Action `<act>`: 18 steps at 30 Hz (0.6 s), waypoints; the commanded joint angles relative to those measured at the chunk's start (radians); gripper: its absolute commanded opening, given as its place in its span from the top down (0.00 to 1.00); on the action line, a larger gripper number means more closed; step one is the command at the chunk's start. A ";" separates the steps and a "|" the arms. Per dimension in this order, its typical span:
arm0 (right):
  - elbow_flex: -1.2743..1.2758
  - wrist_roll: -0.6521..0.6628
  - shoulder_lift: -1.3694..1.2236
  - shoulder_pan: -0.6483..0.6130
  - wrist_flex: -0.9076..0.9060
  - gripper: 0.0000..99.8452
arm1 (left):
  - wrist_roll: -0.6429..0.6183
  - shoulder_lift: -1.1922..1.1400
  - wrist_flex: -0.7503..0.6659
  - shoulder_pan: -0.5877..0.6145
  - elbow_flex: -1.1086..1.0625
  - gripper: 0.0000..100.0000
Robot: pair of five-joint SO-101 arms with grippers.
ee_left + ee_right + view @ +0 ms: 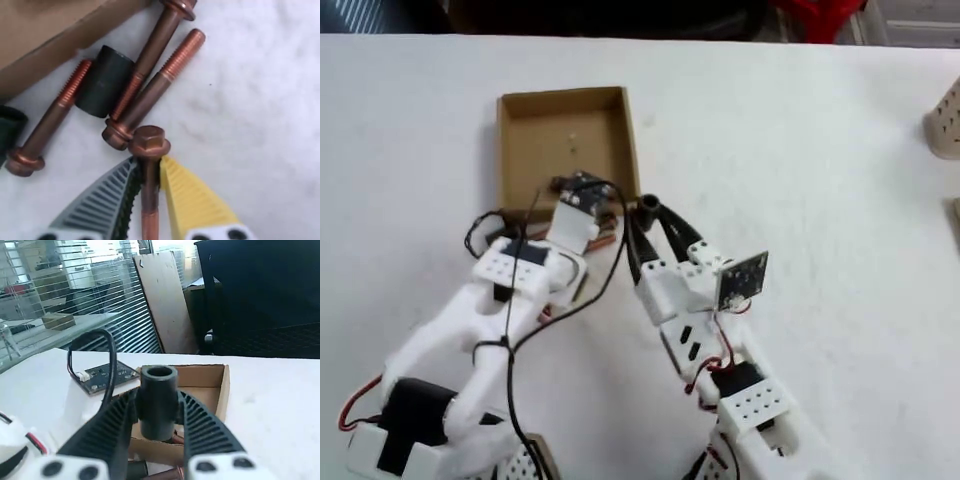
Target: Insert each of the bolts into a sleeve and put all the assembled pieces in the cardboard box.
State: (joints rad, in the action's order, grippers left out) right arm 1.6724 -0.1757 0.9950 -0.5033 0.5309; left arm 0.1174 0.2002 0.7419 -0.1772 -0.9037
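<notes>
The cardboard box (560, 130) holds a bolt in a sleeve. Left gripper (148, 161) clamps a bolt (149, 141) just outside its near wall; right gripper (158, 402) grips an upright sleeve (158, 382).

We find no text, label or number that we can read. The cardboard box (550, 140) is plain. Any marks on the circuit board (102, 376) are too small for us to read.

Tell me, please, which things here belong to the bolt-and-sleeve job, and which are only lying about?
Belong to the job:
- cardboard box
- bolt in the left gripper
- sleeve in the right gripper
- loose bolts
- loose sleeve

Only lying about:
- beige perforated object at the high view's right edge
- board leaning in the room behind
</notes>
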 commanded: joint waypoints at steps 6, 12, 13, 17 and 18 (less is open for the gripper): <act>0.006 -0.017 -0.073 -0.005 0.108 0.98 | -0.081 0.159 -0.117 0.096 -0.055 0.98; 0.003 -0.017 -0.262 -0.008 0.289 0.98 | -0.193 0.325 -0.255 0.168 -0.176 0.98; 0.002 -0.017 -0.294 -0.008 0.318 0.98 | -0.193 0.343 -0.264 0.177 -0.184 0.98; -0.003 -0.009 -0.418 -0.010 0.403 0.98 | -0.199 0.372 -0.310 0.174 -0.212 0.98; -0.003 -0.009 -0.443 -0.012 0.414 0.98 | -0.199 0.372 -0.331 0.174 -0.215 0.98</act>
State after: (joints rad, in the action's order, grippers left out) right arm 1.6724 -0.1834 0.6375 -0.5033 0.8638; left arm -0.0667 0.5255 0.4749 -0.0084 -1.1231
